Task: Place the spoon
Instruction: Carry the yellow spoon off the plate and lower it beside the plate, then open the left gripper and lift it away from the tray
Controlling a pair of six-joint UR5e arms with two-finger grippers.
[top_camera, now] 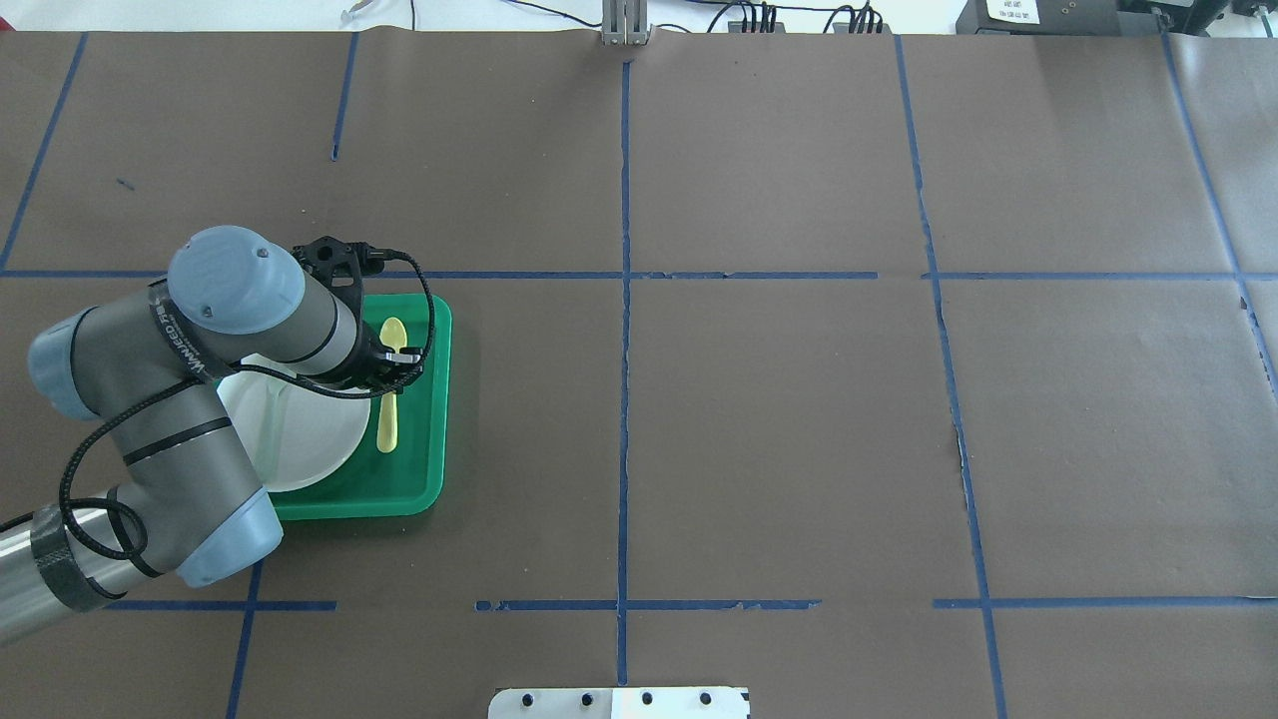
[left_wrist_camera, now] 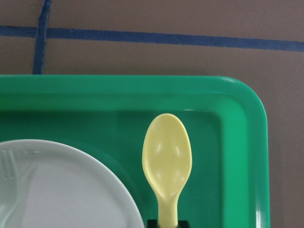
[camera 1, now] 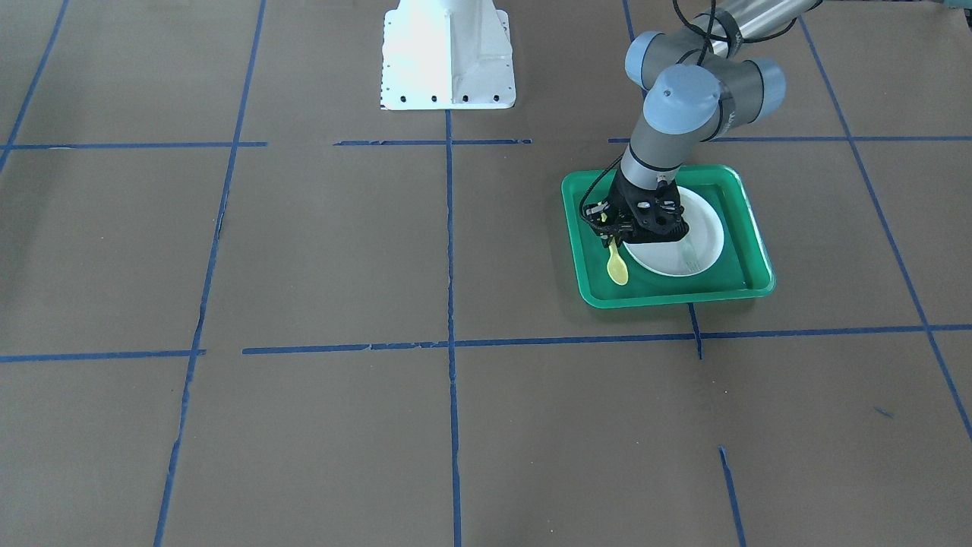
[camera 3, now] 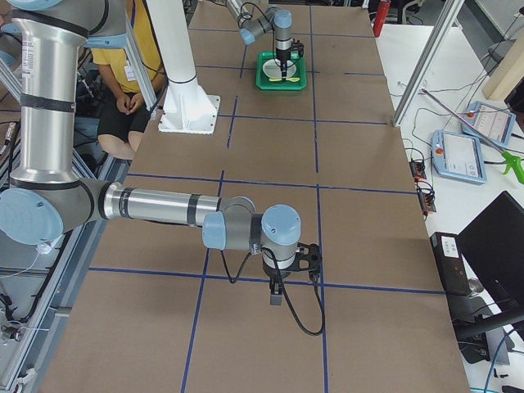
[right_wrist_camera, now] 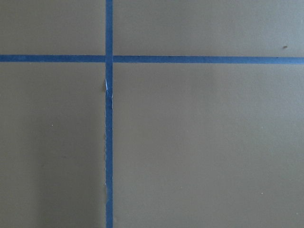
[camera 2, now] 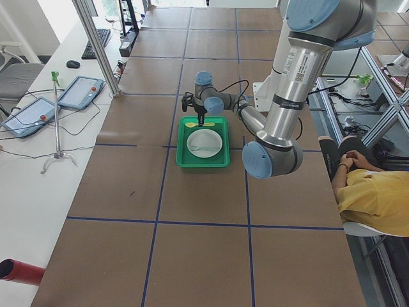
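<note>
The left gripper sits low in the green tray, fingers pinched on the handle of the yellow spoon, which runs along the narrow strip between the white plate's rim and the tray's side wall, bowl just short of the far wall. Open brown table spreads beyond; the right gripper hangs well apart, its jaws impossible to judge. White lettering on the left arm's strap is too small to read
</note>
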